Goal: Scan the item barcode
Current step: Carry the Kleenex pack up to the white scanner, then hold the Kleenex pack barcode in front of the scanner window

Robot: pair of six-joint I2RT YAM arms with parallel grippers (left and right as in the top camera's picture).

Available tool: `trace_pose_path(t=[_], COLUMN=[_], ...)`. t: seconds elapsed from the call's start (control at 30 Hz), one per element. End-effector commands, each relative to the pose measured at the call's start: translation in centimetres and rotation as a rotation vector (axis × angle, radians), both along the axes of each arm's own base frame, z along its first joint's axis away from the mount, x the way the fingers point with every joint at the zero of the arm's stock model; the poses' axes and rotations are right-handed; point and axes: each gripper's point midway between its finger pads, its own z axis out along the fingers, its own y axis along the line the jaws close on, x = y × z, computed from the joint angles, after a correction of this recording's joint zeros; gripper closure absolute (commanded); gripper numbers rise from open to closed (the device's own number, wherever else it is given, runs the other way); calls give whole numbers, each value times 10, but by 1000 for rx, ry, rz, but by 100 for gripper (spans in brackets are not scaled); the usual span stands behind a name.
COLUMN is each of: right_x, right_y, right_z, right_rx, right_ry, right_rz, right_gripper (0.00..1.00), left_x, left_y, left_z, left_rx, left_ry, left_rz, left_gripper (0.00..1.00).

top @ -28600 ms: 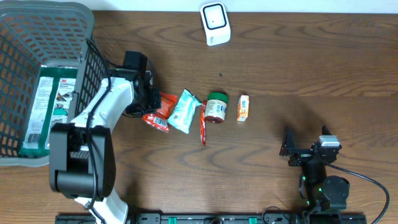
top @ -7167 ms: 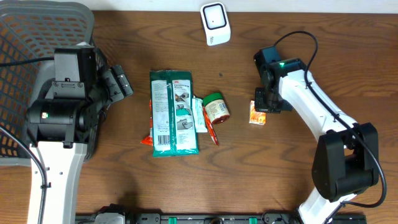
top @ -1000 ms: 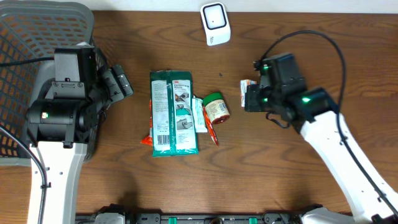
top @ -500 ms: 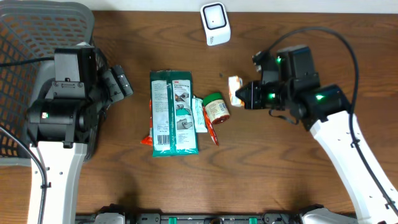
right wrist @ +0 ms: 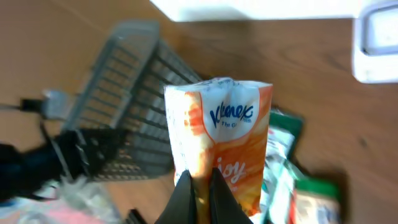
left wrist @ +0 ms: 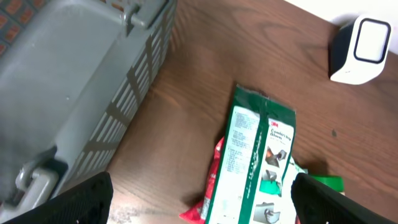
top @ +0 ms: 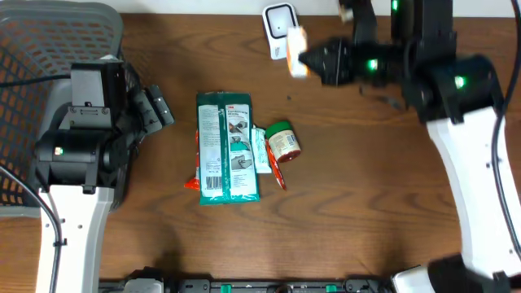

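The item, an orange-and-white Kleenex tissue pack [top: 296,40] [right wrist: 221,140], hangs in the air with my right gripper [top: 307,58] [right wrist: 201,186] shut on its lower edge. In the overhead view it overlaps the right side of the white barcode scanner [top: 278,24] at the table's far edge. In the right wrist view the scanner [right wrist: 377,42] sits at the upper right, apart from the pack. My left gripper [top: 157,108] [left wrist: 202,200] stands open and holds nothing, beside the basket and left of the pile of goods.
A grey plastic basket [top: 50,49] [left wrist: 74,81] fills the left side. At the table's middle lie a green 3M pack [top: 227,146] [left wrist: 256,165], a green-lidded jar [top: 284,142], a teal packet [top: 260,151] and a red packet [top: 192,184].
My right arm has lifted the tissue pack and carried it away and leftward from beside the jar up to the scanner. The left arm has risen and its gripper has opened.
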Motion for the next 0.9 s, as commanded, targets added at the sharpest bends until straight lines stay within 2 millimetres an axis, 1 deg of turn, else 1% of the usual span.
trace_pose_path(t=[0.0, 0.03, 0.13, 0.17, 0.2, 0.23, 0.3, 0.33, 0.4, 0.43, 0.5, 0.6, 0.7, 0.8, 0.87], right_x=[38, 55, 92, 105, 133, 152, 176, 190, 210, 222, 236, 251, 260, 265, 267], right_y=[14, 16, 19, 18, 14, 9, 2, -1, -7, -10, -14, -15, -15, -13, -11], right_z=[12, 14, 15, 13, 3, -10, -29, -43, -71, -92, -122, -169, -205, -231, -240], right_rx=[160, 200, 312, 345, 405, 436, 466, 481, 502, 511, 521, 525, 525, 527, 527], right_ry=[58, 63, 78, 85, 91, 113, 139, 155, 194, 214, 257, 313, 342, 362, 358], right_rz=[72, 74, 104, 112, 116, 97, 65, 47, 18, 2, -20, -44, -58, -66, -62], right_gripper=[99, 99, 99, 99, 99, 99, 99, 99, 99, 99, 99, 99, 99, 99, 99], left_x=[1, 1, 1, 1, 1, 1, 1, 1, 1, 1, 1, 1, 1, 1, 1], left_y=[3, 3, 3, 3, 3, 3, 3, 3, 3, 3, 3, 3, 3, 3, 3], left_z=[2, 2, 2, 2, 2, 2, 2, 2, 2, 2, 2, 2, 2, 2, 2], left_rx=[15, 15, 15, 15, 15, 15, 15, 15, 15, 15, 15, 15, 15, 15, 15], left_ry=[-2, -2, -2, -2, -2, -2, -2, -2, -2, -2, -2, -2, -2, -2, -2], left_rz=[-1, -1, -1, -1, -1, -1, -1, -1, -1, -1, -1, -1, -1, -1, -1], left_gripper=[9, 9, 9, 9, 9, 9, 8, 9, 9, 9, 9, 9, 9, 9, 8])
